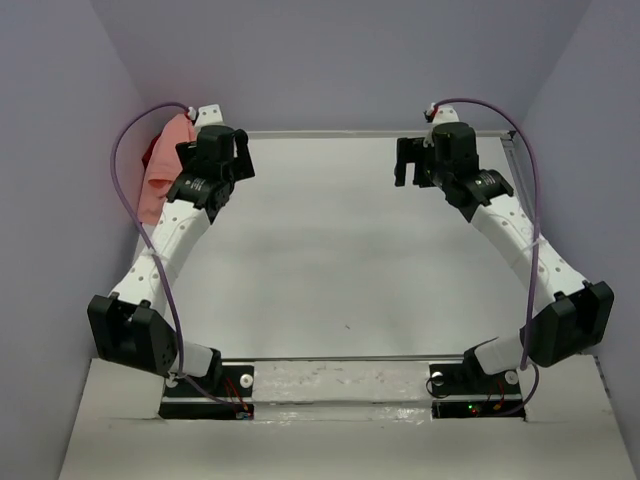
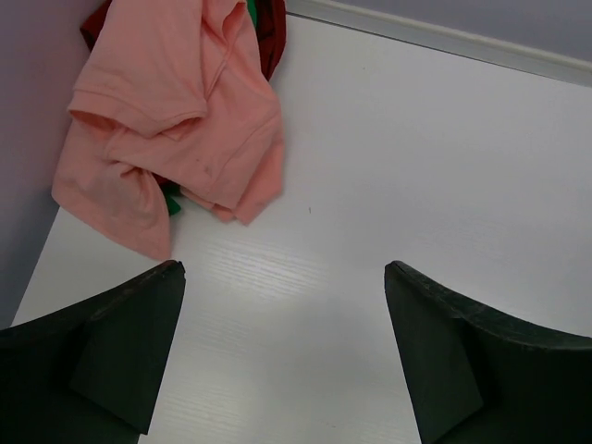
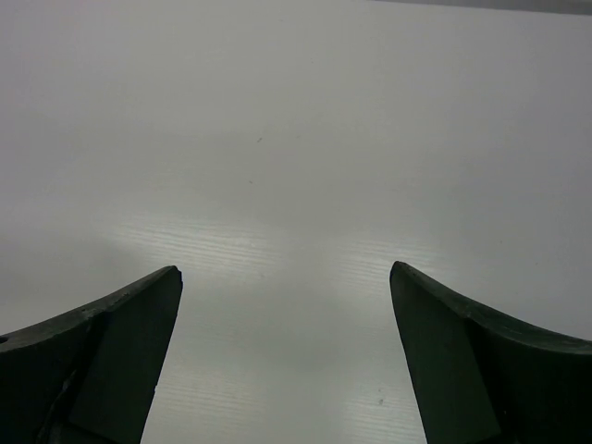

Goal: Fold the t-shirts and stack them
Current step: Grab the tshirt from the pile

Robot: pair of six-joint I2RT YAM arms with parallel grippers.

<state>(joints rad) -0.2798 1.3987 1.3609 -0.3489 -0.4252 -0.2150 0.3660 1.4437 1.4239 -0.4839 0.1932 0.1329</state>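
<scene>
The t-shirts lie crumpled in one heap in the table's far left corner against the wall. The salmon-pink shirt [image 2: 176,102] [image 1: 165,170] is on top. Dark red cloth [image 2: 273,37] [image 1: 149,155] and a bit of bright green [image 2: 173,202] peek out from under it. My left gripper [image 2: 285,268] [image 1: 243,158] hovers open just right of the heap, with only bare table between its fingers. My right gripper [image 3: 285,270] [image 1: 405,163] is open too, over bare table at the far right, well away from the shirts.
The white table [image 1: 330,260] is boxed in by purple-grey walls on the left, back and right. A raised rim [image 2: 444,37] runs along its far edge. Purple cables [image 1: 125,180] loop over both arms. The arm bases [image 1: 205,385] sit at the near edge.
</scene>
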